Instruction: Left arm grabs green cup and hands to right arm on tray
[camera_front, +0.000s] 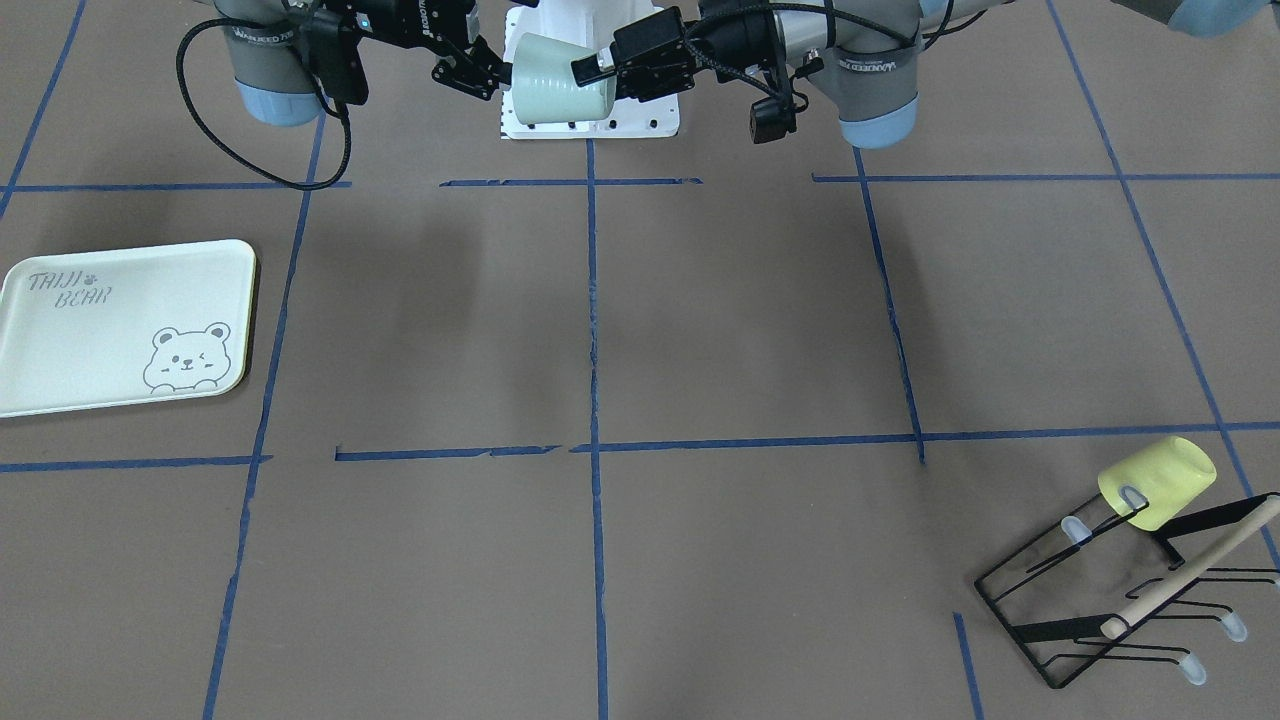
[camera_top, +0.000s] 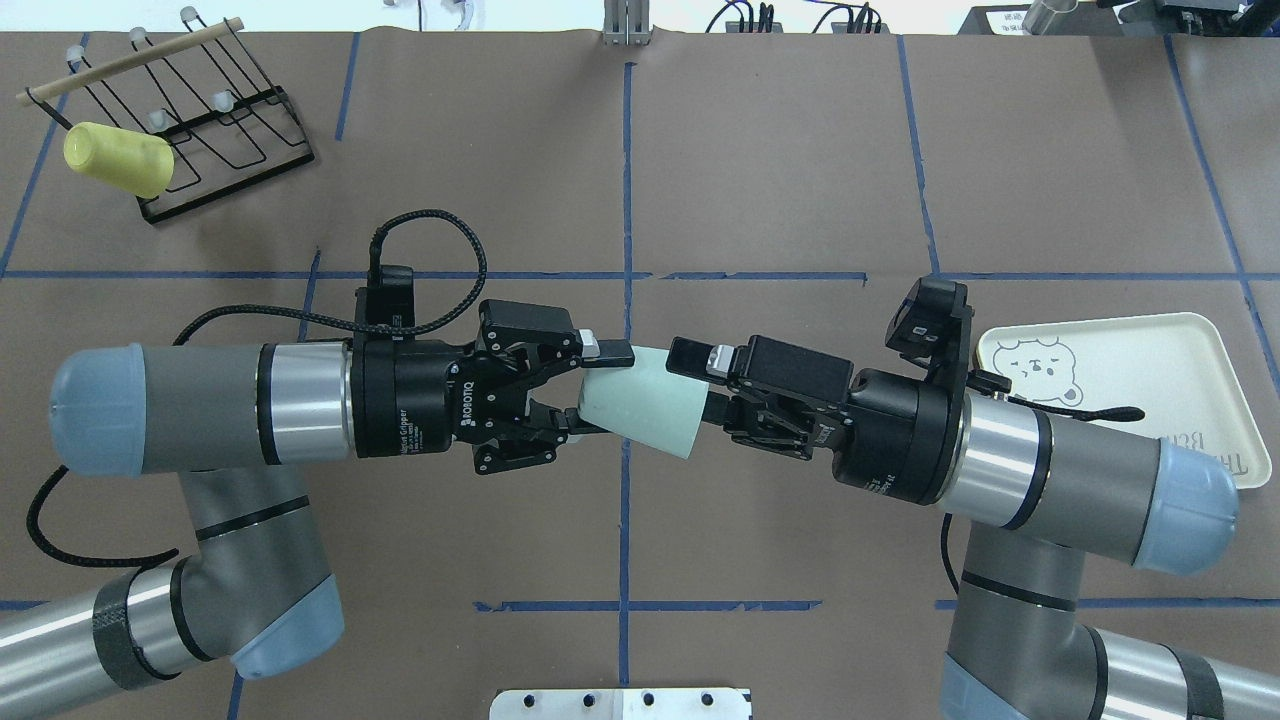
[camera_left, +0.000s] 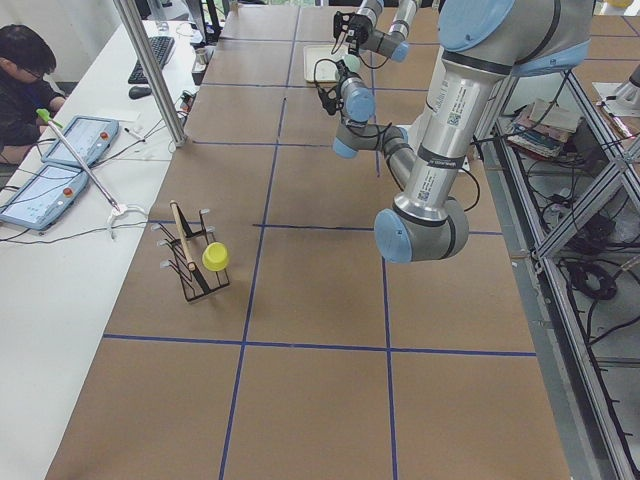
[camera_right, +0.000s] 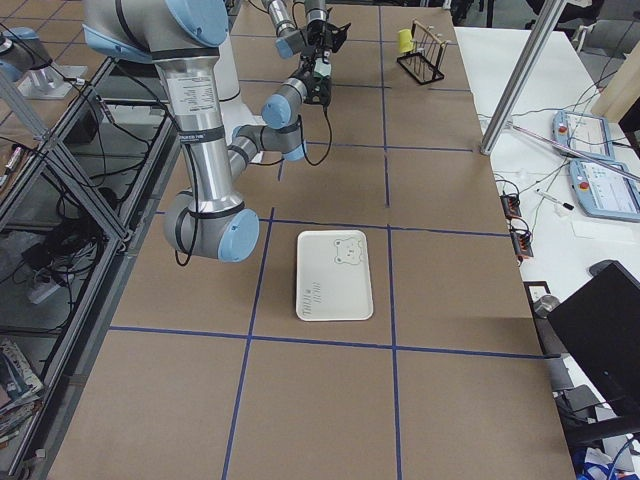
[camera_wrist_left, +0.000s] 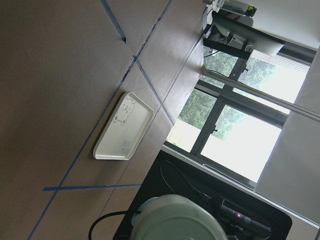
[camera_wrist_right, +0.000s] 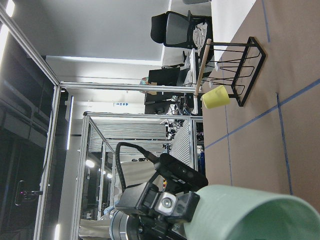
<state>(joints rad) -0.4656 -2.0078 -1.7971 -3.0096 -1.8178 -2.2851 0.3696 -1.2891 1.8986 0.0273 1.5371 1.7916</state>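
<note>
The left tool pinches the closed, narrower end of the green cup, a finger on each side of the base. It holds the cup on its side in the air at the centre of the overhead view, off the brown-papered surface. The right tool meets the cup's wide open end from the right of that view. One finger lies along the outside of the far wall and the other is half hidden near the mouth; I cannot tell whether they press on the rim or stand just off it. The tray lies at the right edge of the view, partly behind the right arm, well apart from the cup. In the upper left corner a pale yellow cup hangs on a black wire rack. The green cup looks like light, stiff, smooth plastic: it should need little force but could slide along its taper. The right tool would best take the wall just behind the rim, one finger inside and one outside, with the left letting go only once that grip is firm.
</note>
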